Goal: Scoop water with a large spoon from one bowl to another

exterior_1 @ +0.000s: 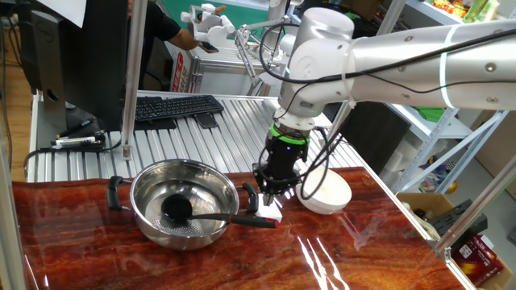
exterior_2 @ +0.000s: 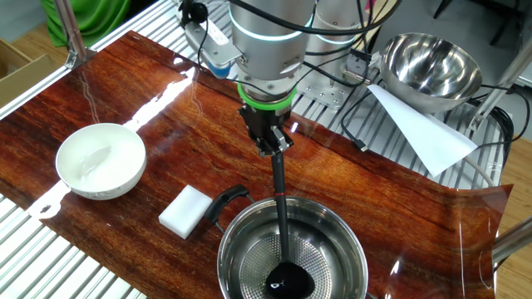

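Observation:
The large spoon (exterior_1: 201, 216), a black ladle, lies in the steel bowl (exterior_1: 145, 211) with its cup (exterior_2: 289, 281) on the dotted bottom. Its thin handle (exterior_2: 281, 203) rests over the rim. The handle's red tip (exterior_1: 264, 221) sticks out past the rim. My gripper (exterior_1: 270, 193) hangs shut just above that tip, and a gap shows between them. In the other fixed view the gripper (exterior_2: 274, 143) covers the handle's end. The small white bowl (exterior_2: 100, 159) stands apart on the wooden board, right of the gripper in one fixed view (exterior_1: 326, 193).
A white rectangular block (exterior_2: 187, 209) lies between the two bowls. A second steel bowl (exterior_2: 432, 62), a white paper sheet (exterior_2: 424, 133) and cables sit on the slatted metal table. A keyboard (exterior_1: 173, 106) and an upright metal post (exterior_1: 129, 80) stand near the far edge.

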Tool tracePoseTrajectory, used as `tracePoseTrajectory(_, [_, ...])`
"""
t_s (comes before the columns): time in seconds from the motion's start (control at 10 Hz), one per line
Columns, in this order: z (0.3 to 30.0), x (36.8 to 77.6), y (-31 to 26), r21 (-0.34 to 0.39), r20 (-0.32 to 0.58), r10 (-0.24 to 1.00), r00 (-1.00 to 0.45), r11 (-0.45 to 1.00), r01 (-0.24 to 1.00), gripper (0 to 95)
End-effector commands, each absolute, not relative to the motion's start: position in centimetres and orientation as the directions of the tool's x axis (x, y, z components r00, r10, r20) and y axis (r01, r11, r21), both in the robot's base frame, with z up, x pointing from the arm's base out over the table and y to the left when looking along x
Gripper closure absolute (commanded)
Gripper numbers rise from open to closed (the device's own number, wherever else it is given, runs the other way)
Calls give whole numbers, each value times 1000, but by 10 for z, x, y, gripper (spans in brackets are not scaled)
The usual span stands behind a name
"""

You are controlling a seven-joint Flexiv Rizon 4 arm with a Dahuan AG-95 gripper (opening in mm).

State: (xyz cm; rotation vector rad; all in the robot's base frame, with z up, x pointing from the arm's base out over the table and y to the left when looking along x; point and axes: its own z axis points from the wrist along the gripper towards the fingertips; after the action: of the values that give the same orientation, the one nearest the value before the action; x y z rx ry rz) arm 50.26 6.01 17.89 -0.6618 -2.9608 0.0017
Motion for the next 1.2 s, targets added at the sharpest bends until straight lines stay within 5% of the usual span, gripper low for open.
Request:
tracePoseTrajectory(0.1, [178,507,71,-27,106,545,-831,837,546,950])
tracePoseTrajectory(1.2, [165,516,91,-28,97,850,-517,522,853,950])
